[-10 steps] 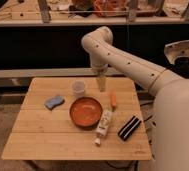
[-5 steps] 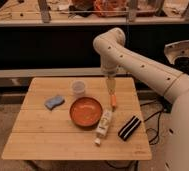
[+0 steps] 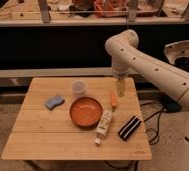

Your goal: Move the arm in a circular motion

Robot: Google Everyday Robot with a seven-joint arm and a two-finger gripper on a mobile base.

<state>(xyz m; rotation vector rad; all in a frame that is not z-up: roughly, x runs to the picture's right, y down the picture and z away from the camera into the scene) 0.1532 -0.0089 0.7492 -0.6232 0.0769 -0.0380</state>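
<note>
The arm (image 3: 153,62) is glossy white with thick rounded segments and dark screw dots. It reaches in from the right, bends at a bulbous joint (image 3: 122,46) and points down. Its beige tip, the gripper (image 3: 120,88), hangs over the right back part of the wooden table (image 3: 53,135), just above and right of an orange carrot-like object (image 3: 113,100). It holds nothing that I can see.
On the table stand a clear cup (image 3: 78,88), a blue sponge (image 3: 54,102), an orange bowl (image 3: 86,111), a white bottle lying down (image 3: 104,125) and a black striped object (image 3: 129,127). A cluttered shelf (image 3: 88,15) runs behind. Cables (image 3: 155,117) lie on the floor at right.
The arm's bent joint and its tip have swung to the right, from just right of the cup to the table's right back part, above the carrot-like object.
</note>
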